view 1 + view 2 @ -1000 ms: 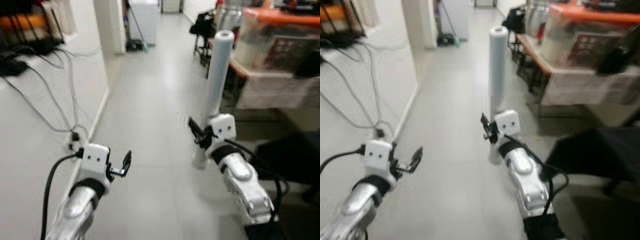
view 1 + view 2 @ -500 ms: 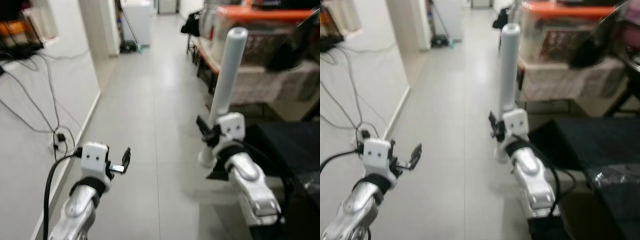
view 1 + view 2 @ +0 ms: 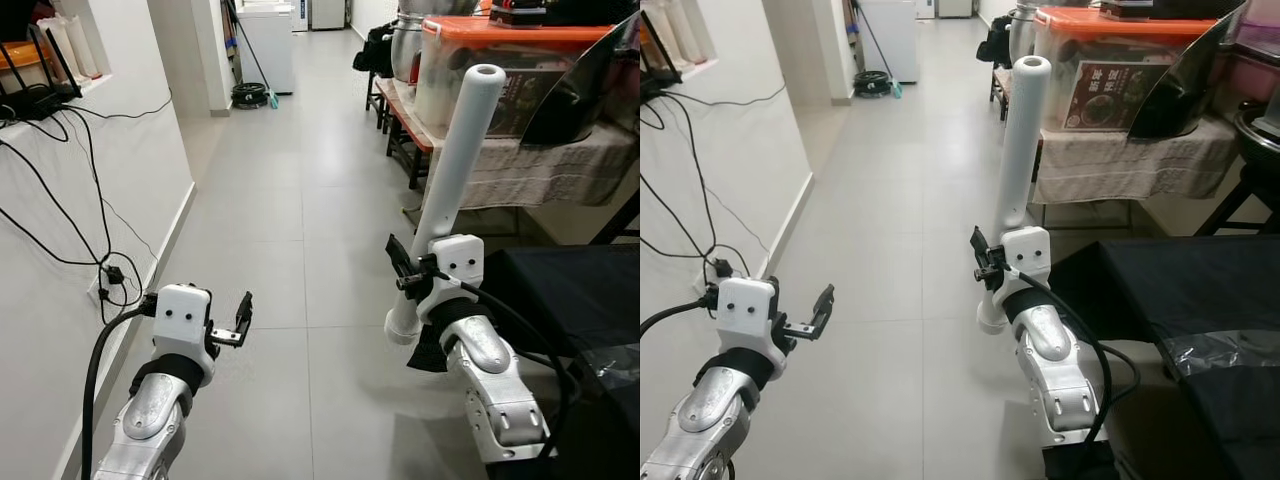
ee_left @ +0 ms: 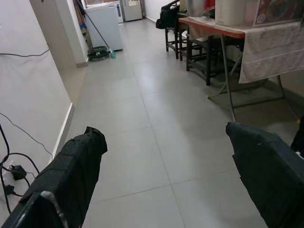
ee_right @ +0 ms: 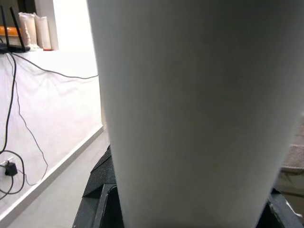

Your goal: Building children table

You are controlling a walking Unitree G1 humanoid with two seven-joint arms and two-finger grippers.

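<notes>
— Orange on the lid, clear below: what's in that storage bin at one o'clock?
— It sits on the cloth-covered side table. A printed box shows through its wall; the rest of its contents I can't make out. A steel pot stands just beside it.
— And the table leg?
— The white tube stands nearly upright, tilted slightly toward one o'clock, clamped low down by the right gripper. In the right wrist view the tube hides nearly everything behind it.
— The other pincer?
— The left gripper, at eight o'clock, holds nothing; its fingers are spread wide over bare floor tiles.
— Changes since a second ago?
— Blur has gone and the camera has swung, so the bin and table now show sharply. The tube remains gripped as before.
— Anything cut off?
— A black surface at four o'clock runs out of frame.
</notes>
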